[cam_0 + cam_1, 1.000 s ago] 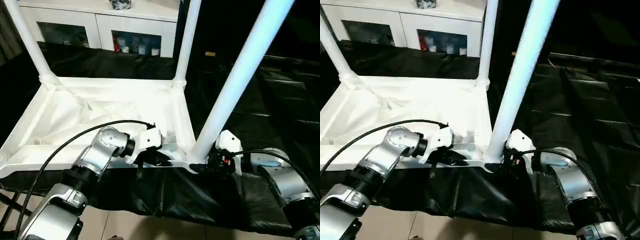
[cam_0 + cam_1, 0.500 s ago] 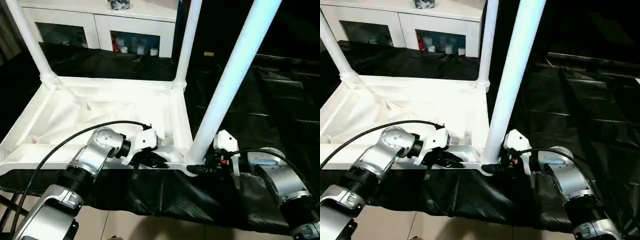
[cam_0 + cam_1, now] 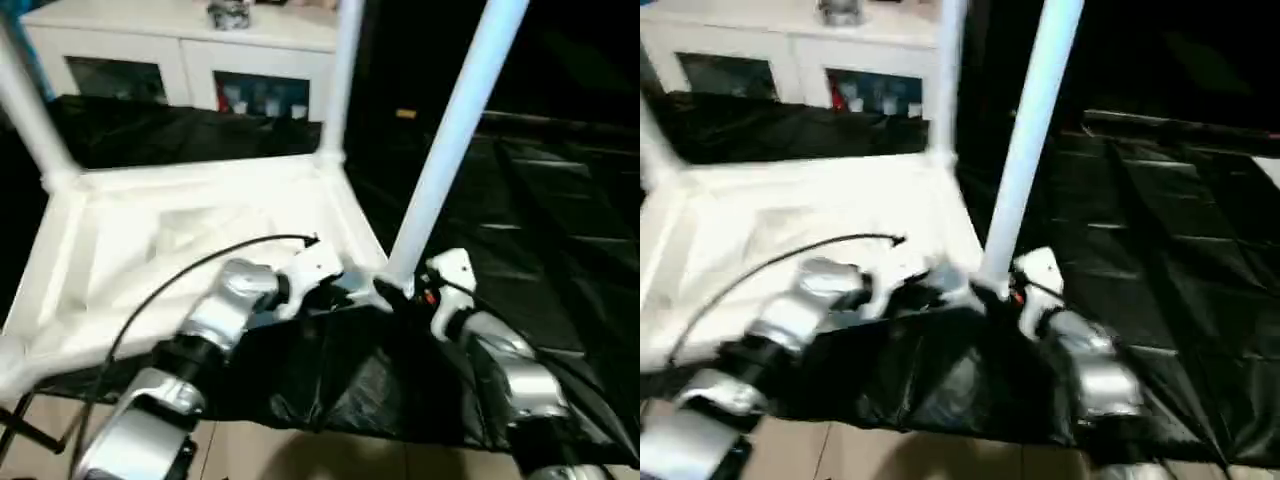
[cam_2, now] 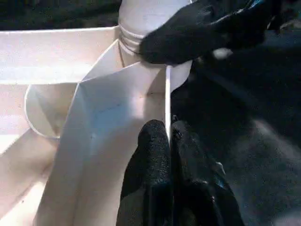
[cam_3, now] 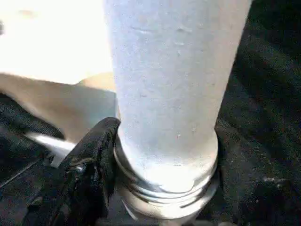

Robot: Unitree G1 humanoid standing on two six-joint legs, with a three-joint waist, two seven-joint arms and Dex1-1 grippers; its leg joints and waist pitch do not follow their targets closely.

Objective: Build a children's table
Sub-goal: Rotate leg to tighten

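The children's table lies upside down, its white top [image 3: 150, 230] showing the ribbed underside. Two legs stand in the far corner sockets [image 3: 340, 80] [image 3: 25, 110]. A third leg [image 3: 450, 130] rises from the near right corner socket. My right gripper [image 3: 405, 290] is shut around that leg's ridged collar [image 5: 164, 188], one black finger [image 5: 91, 160] pressed to its side. My left gripper [image 4: 167, 134] is shut on the top's thin near rim [image 4: 168, 89], just beside that corner.
A white cabinet [image 3: 180, 60] with glass doors stands behind the table. Black sheeting [image 3: 560, 230] covers the surface to the right and hangs over the near edge. Pale floor [image 3: 300, 450] shows below it. A black cable [image 3: 200, 265] arcs over my left forearm.
The whole picture has shifted and tilted, so the camera has moved. Both grippers keep their holds at the near right corner. The held leg looks a little more upright.
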